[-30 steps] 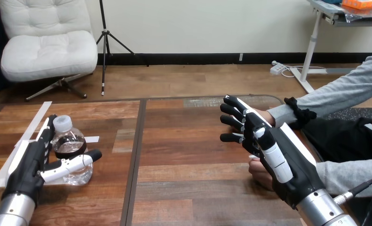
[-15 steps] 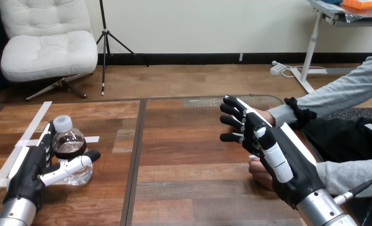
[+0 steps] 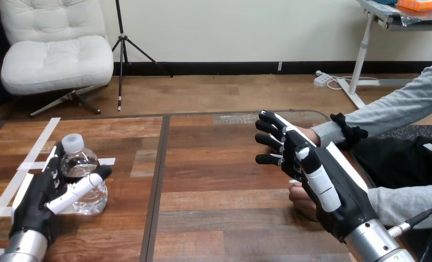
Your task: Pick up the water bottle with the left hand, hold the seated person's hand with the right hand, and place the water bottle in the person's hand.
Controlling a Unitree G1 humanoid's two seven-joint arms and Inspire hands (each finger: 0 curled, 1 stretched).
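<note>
A clear water bottle (image 3: pixel 85 176) with a white cap stands upright at the table's left. My left hand (image 3: pixel 39 194) is against it from the near left. Its straight fingers (image 3: pixel 53 164) run along the bottle's left side and its thumb (image 3: pixel 81 186) stretches across the front. My right hand (image 3: pixel 325 183) hovers open at the table's right, fingers spread and pointing left. The person's hand at the view's right (image 3: pixel 314 134) reaches in behind those fingers, mostly hidden; I cannot tell if they touch. The person's other hand (image 3: pixel 302 201) rests on the table beside my palm.
White tape strips (image 3: pixel 41 140) lie on the wooden table (image 3: pixel 219 218) around the bottle, one short piece (image 3: pixel 107 161) just right of it. A dark seam (image 3: pixel 160 180) splits the tabletop. The person's grey sleeves (image 3: pixel 399 109) come in from the right edge.
My left hand has crept back and slightly right beside the bottle, with the thumb lifted higher across its front. The bottle, my right hand and the person's hands have stayed put.
</note>
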